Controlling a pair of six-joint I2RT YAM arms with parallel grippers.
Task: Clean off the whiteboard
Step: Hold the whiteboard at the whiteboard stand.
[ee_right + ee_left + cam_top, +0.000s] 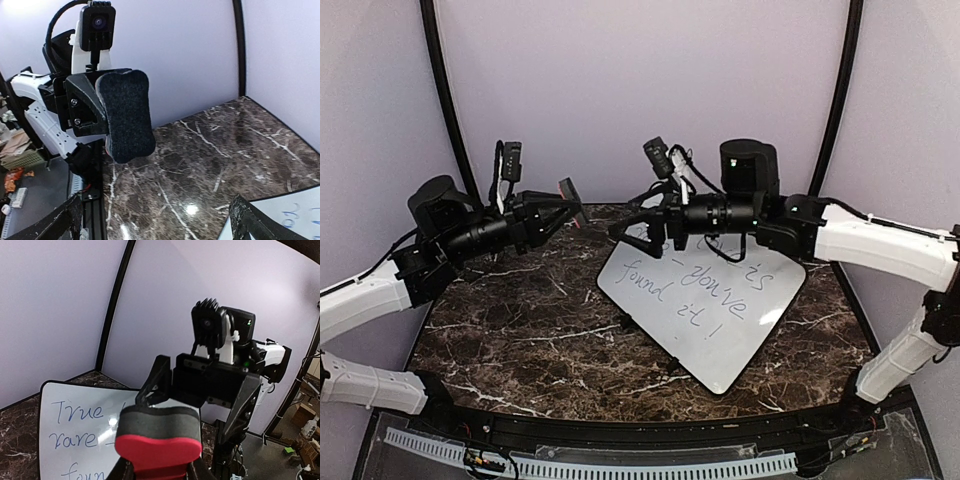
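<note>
1. Where the dark marble table [510, 330] carries it, the whiteboard [705, 300] lies flat right of centre, turned cornerwise, with blue-grey handwriting across it.
2. Eraser [570, 189]: a red block with a dark felt face. It is clamped in the left gripper [560, 207] and held in the air left of the board's far corner, apart from the board.
3. Right gripper [632, 228]: its fingers [55, 225] are spread wide and hold nothing. It is over the board's far corner, and with its arm it hides the top lines of writing in the top view. It does not touch the board.
4. Left wrist view: it shows the words "True" and "rare", which are covered from above. The right gripper faces in from behind the eraser.
5. Right wrist view: it alone shows the eraser's felt face squarely. Only one corner of the board shows, at lower right.
6. Surroundings: pale walls [640, 80] and curved black poles [445, 90].
</note>
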